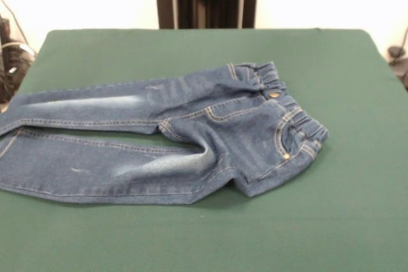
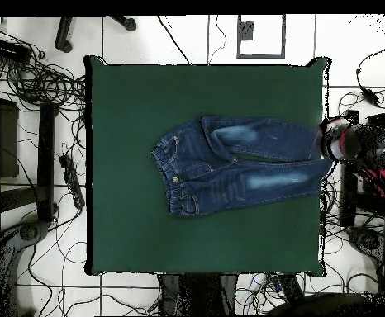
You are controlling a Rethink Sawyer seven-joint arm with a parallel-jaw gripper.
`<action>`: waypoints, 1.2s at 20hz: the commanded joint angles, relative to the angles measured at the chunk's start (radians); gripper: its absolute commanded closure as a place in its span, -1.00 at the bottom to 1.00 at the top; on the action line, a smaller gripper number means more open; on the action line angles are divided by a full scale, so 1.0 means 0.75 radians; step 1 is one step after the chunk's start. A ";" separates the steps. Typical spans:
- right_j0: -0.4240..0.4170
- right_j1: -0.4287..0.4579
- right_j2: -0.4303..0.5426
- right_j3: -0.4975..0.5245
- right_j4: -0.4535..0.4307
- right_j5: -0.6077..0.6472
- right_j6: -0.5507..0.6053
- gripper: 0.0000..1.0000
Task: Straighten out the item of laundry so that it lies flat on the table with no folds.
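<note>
A small pair of blue denim jeans, the item of laundry (image 1: 191,132), lies on the dark green table (image 1: 191,49). Its gathered waistband (image 1: 287,103) points right and both legs run off the picture's left edge. The hip and crotch area is bunched, with a fold along the near side. In the overhead view the jeans (image 2: 229,165) lie with the waistband to the left and the leg ends at the table's (image 2: 146,239) right edge. The red and black arm (image 2: 369,149) ends there, its gripper (image 2: 328,142) over the leg hems. The front view shows no gripper.
Tangled cables (image 2: 30,91) and dark stands (image 2: 14,140) crowd the tiled floor left of the table. More cables and equipment sit by the right edge around the arm. A dark square frame (image 2: 262,37) lies on the floor beyond the far edge.
</note>
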 commanded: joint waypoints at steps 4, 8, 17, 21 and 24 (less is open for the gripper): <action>0.127 -0.001 -0.036 0.174 0.101 -0.021 0.314 -1.00; 0.161 -0.044 -0.053 0.270 0.118 -0.049 0.310 -1.00; 0.234 -0.068 -0.114 0.342 0.135 -0.034 0.321 -1.00; 0.258 -0.072 -0.129 0.378 0.150 -0.061 0.321 -1.00; 0.286 -0.057 -0.142 0.396 0.162 -0.100 0.335 -1.00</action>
